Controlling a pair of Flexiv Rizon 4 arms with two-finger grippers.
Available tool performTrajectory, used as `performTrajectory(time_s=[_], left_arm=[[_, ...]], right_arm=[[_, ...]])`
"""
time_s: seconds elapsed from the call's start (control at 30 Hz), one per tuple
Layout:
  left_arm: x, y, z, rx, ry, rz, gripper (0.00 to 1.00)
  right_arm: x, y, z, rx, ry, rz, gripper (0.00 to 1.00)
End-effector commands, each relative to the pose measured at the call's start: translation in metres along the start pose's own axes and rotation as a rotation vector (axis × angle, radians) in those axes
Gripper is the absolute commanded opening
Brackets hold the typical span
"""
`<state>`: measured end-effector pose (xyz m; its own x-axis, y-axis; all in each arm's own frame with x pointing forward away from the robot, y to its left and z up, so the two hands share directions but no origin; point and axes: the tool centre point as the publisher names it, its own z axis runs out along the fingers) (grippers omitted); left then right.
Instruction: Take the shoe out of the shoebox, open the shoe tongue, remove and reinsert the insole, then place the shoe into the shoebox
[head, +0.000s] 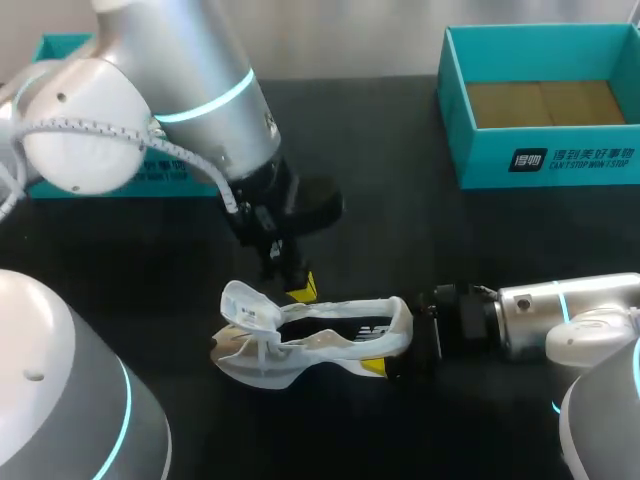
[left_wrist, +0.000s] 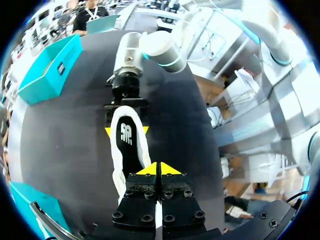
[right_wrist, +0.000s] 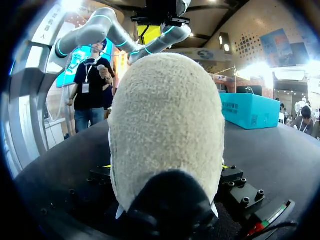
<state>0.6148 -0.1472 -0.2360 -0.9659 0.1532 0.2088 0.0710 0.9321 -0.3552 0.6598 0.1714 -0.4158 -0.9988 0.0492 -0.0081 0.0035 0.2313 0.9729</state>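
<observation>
A white shoe (head: 320, 345) stands upright in the middle of the black table. Its dark insole (left_wrist: 127, 135) shows through the opening. My right gripper (head: 395, 342) comes in low from the right with its fingers wide apart, one on each side of the shoe's end (right_wrist: 165, 125), and is shut on it. Just beyond the shoe's upper edge, my left gripper (head: 300, 288) points down with its yellow tips (left_wrist: 160, 169) pressed together and nothing visible between them. The teal shoebox (head: 540, 150) stands open and empty at the back right.
A second teal box part (head: 60, 50) stands at the back left, partly hidden behind my left arm. Bare black table lies between the shoe and the open box.
</observation>
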Motion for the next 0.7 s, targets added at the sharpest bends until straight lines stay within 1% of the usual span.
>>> performTrajectory(time_s=[0.03,0.1,0.17,0.2,0.6,0.63,0.67,0.7], left_arm=[[-0.014,-0.010,0.015,-0.026,0.020,0.155,0.00],[-0.018,-0.012,0.019,-0.031,-0.002,0.190,0.00],[-0.018,-0.013,0.021,-0.004,0.034,0.264,0.00],[-0.018,-0.011,0.022,0.012,0.066,0.343,0.00],[-0.018,-0.011,0.022,0.012,0.066,0.343,0.00],[-0.019,-0.013,0.029,0.009,0.065,0.346,0.00],[-0.021,-0.014,0.037,-0.019,0.028,0.336,0.00],[-0.022,-0.016,0.042,-0.021,0.018,0.334,0.00]], right_arm=[[0.000,0.001,0.000,0.004,0.000,0.001,0.00],[0.000,0.001,0.000,0.004,0.000,0.001,0.00],[0.000,0.001,0.000,0.004,0.000,0.001,0.00],[0.000,0.001,0.000,0.004,0.000,0.001,0.00],[0.000,0.001,0.000,0.004,0.000,0.001,0.00],[0.000,0.001,0.000,0.004,0.000,0.001,0.00],[0.000,0.001,0.000,0.004,0.000,0.001,0.00],[0.000,0.001,0.000,0.004,0.000,0.001,0.00]])
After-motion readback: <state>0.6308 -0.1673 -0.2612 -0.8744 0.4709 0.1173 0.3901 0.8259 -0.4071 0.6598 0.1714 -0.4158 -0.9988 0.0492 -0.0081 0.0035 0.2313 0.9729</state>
